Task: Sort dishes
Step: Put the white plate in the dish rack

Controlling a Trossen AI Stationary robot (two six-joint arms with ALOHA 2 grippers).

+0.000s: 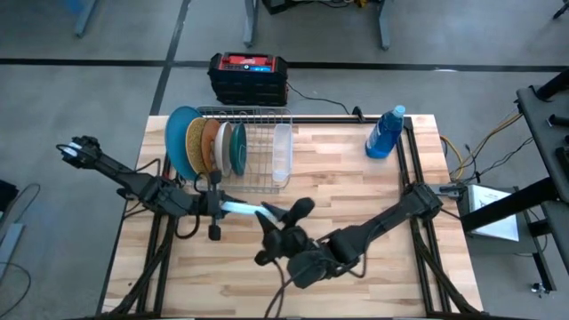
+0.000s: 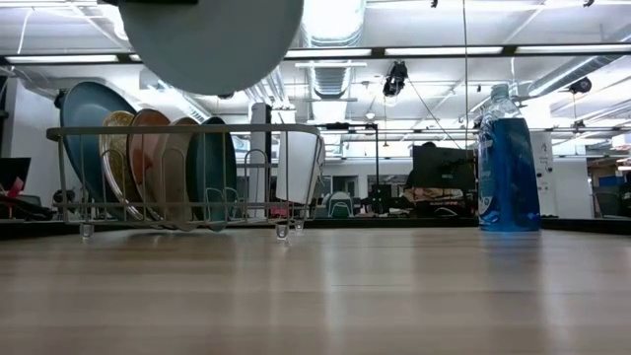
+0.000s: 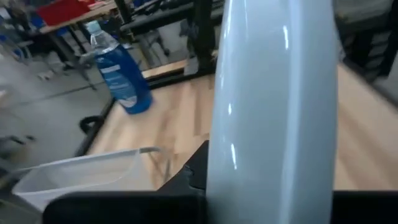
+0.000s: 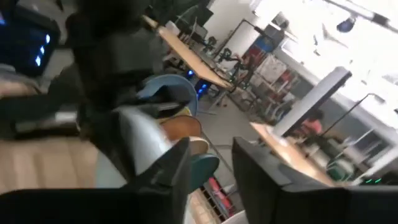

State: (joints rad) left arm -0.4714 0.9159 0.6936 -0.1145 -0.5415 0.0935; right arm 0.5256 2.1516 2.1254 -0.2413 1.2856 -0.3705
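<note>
My left gripper (image 1: 216, 206) is shut on the small pale blue plate (image 1: 242, 211), which stands on edge in the air in front of the wire rack (image 1: 258, 182). The plate fills the left wrist view (image 3: 273, 106) and shows at the top of the low view (image 2: 212, 39). The mid-blue (image 1: 180, 138), gold speckled (image 1: 196, 144), beige-grey (image 1: 212, 147) and teal-green (image 1: 237, 147) plates stand on edge in the rack. My right gripper (image 1: 283, 212) is open at the pale blue plate's right end. In the right wrist view the plate (image 4: 143, 146) lies beside one finger (image 4: 177, 168), outside the gap. My left gripper pinches the pale blue plate by its rim (image 3: 249, 186) at the plate's left end, one finger on each face. The fingers come level from the table's left. The plate stands on edge, lifted clear of the table. Whether my right gripper touches the plate, I cannot tell.
A clear plastic bin sits in the rack's right part. A blue bottle (image 1: 385, 133) stands at the far right of the table. A black and red box (image 1: 248, 76) sits on the floor beyond the far edge.
</note>
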